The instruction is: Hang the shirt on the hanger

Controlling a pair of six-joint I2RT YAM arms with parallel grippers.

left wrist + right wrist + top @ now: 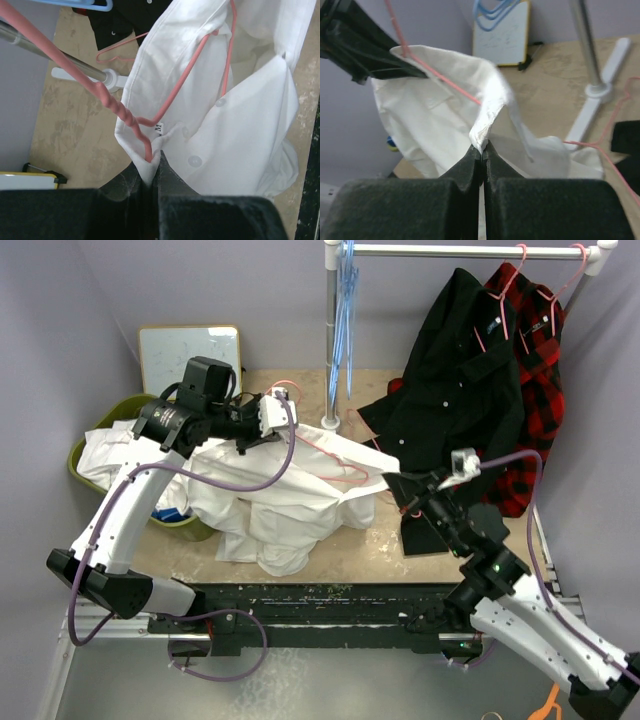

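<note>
The white shirt (290,495) hangs stretched between my two grippers, and its lower part lies bunched on the table. My left gripper (258,435) is shut on the collar fold together with the wire of the pink hanger (335,458). In the left wrist view (150,167) the hanger (112,100) runs from its twisted neck down into the pinched fold of the shirt (240,115). One hanger arm lies inside the open shirt front. My right gripper (395,480) is shut on a shirt edge (481,135), held taut in the right wrist view (482,150). The hanger wire (447,80) crosses the cloth.
A clothes rack pole (333,340) stands at the back with blue hangers (346,300). A black shirt (455,390) and a plaid shirt (540,370) hang at the right. Another pink hanger (117,50) lies on the table. A green bin (95,455) and a whiteboard (190,355) stand at the left.
</note>
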